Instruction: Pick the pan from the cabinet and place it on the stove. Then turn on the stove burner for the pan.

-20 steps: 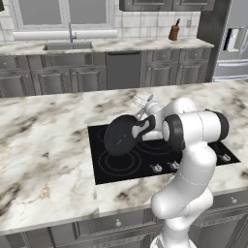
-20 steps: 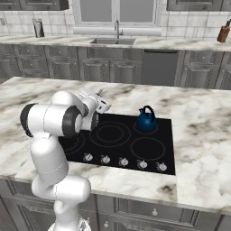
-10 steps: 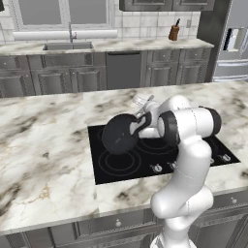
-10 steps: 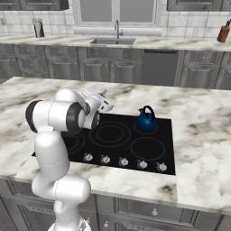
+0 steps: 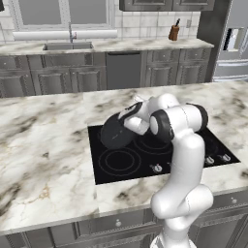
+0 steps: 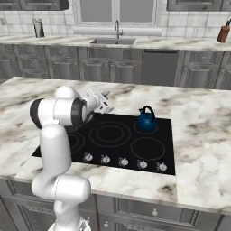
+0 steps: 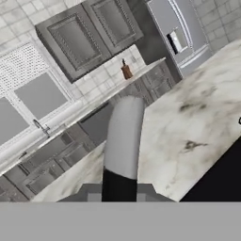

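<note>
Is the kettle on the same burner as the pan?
No, the kettle sits on the stove's back-right burner, while the pan is over the left side.

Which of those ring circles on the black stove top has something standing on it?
The back right burner in the right base view: the small blue kettle stands on it. The front right ring and the middle ring are bare black glass.

The arm (image 5: 186,160) was glossy white, built of thick rounded tube segments that swelled into bulbous housings at each joint. Near the stove (image 5: 121,162), its elbow carried a broad black band ringing the white shell, with a dark round cap on the side. The lowest segment, nearer than the stove, widened into a smooth white column. The hand (image 6: 100,101) was a small white block with dark trim. No cables, screws or markings were discernible.
</note>
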Tool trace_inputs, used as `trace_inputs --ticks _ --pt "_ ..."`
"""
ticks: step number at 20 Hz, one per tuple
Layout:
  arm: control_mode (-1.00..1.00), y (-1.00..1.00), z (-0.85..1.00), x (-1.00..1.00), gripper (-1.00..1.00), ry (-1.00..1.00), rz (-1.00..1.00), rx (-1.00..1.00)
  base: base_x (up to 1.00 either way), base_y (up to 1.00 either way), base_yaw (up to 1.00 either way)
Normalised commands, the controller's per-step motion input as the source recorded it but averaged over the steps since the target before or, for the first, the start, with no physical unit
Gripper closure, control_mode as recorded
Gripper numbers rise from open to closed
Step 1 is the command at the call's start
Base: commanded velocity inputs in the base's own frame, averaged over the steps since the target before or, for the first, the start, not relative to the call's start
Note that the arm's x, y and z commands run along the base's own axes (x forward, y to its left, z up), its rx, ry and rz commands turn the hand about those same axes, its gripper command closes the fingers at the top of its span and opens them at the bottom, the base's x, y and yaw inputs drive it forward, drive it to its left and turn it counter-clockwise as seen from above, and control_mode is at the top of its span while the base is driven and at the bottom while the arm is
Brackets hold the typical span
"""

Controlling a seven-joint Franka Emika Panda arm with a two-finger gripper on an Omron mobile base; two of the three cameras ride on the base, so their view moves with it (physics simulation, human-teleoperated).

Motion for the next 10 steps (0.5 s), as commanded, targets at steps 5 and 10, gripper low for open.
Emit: trace_inputs --ticks 5,10 --pt "-1.00 0.45 -0.61 0.07 1.00 -0.18 -0.19 0.12 0.00 0.00 0.00" --pt "-1.00 0.33 -0.50 0.11 1.00 -0.15 -0.17 0.15 0.00 0.00 0.00"
